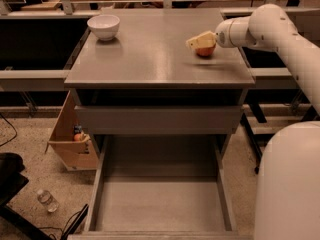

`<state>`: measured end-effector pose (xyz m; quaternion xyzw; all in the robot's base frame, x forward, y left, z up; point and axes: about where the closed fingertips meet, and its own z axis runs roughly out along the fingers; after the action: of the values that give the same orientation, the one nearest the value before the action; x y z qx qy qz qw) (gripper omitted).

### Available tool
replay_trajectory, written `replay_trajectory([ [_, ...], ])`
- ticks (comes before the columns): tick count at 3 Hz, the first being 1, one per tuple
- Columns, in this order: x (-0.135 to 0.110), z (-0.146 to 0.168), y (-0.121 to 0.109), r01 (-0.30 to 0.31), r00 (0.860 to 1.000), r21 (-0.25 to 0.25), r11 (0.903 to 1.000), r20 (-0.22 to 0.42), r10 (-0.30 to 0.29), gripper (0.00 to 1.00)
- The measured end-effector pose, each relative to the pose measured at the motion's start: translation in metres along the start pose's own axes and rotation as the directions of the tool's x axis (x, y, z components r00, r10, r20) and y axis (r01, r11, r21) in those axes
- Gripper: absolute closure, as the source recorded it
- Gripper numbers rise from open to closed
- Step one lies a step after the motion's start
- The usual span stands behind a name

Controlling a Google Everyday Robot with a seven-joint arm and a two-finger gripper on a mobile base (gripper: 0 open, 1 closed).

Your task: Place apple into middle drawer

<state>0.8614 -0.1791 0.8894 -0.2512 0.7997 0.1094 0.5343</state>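
The apple [205, 50], small and red-orange, is at the right side of the grey cabinet top [150, 54]. My gripper [201, 42] reaches in from the right, and its cream fingers [198, 39] are open over the apple's top and left side. A faint shadow lies on the top just below the apple. The middle drawer [160, 204] is pulled out wide at the bottom of the view, and its flat grey floor is bare. It lies well below and in front of the apple.
A white bowl [103, 26] stands at the back left of the cabinet top. A shut drawer front [160, 119] sits under the top. A cardboard box [70, 141] and a plastic bottle [47, 200] are on the floor to the left. My white arm [292, 184] fills the lower right.
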Motion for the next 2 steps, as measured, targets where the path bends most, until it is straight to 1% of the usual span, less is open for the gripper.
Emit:
replay_trajectory([
  [1, 0.009, 0.010, 0.012, -0.008, 0.999, -0.014, 0.9999, -0.046, 0.008, 0.17],
  [2, 0.012, 0.019, 0.024, -0.017, 0.998, -0.041, 0.9990, -0.056, 0.015, 0.40],
])
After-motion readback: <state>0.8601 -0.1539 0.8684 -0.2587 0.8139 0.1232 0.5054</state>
